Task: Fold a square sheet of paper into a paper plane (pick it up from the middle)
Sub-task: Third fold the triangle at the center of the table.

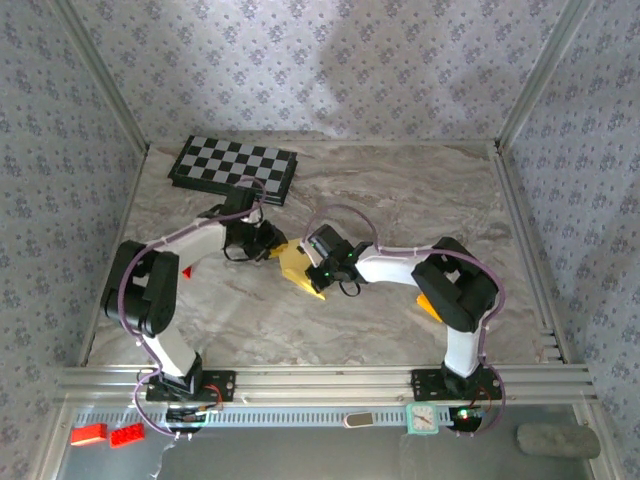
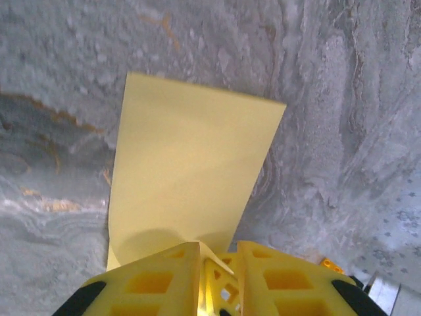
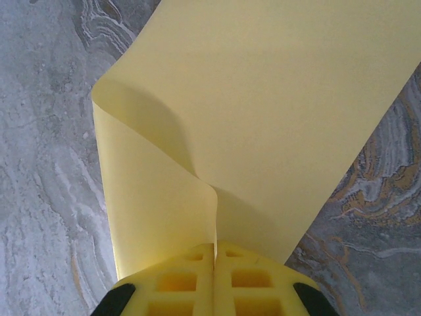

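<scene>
The thin, plain yellow square sheet of paper is sitting near the middle of the grey marbled table, partly lifted and curling between the two arms. The right gripper, its yellow lattice fingers pressed tightly together, is pinching the sheet at a fold. In the right wrist view the paper is billowing away from that pinch, one flap looping round at 10 o'clock and a broad flat band running off toward 1 o'clock. The left gripper is hanging at 10 o'clock of the sheet in the overhead view. Its yellow fingers are standing slightly apart, and the paper is still beyond the narrow gap between them. Ahead of those fingers the sheet is stretching toward 12 o'clock as a long smooth panel over the marble. A black-and-white checkerboard is resting at 11 o'clock of the table, well apart from the paper. A small red piece is lying at 9 o'clock of the sheet, beside the left arm, and a small thick orange-yellow block is showing at 4 o'clock, beside the right arm's elbow. On the grey ledge at 6 o'clock, red bricks and a small teal clock are sitting.
</scene>
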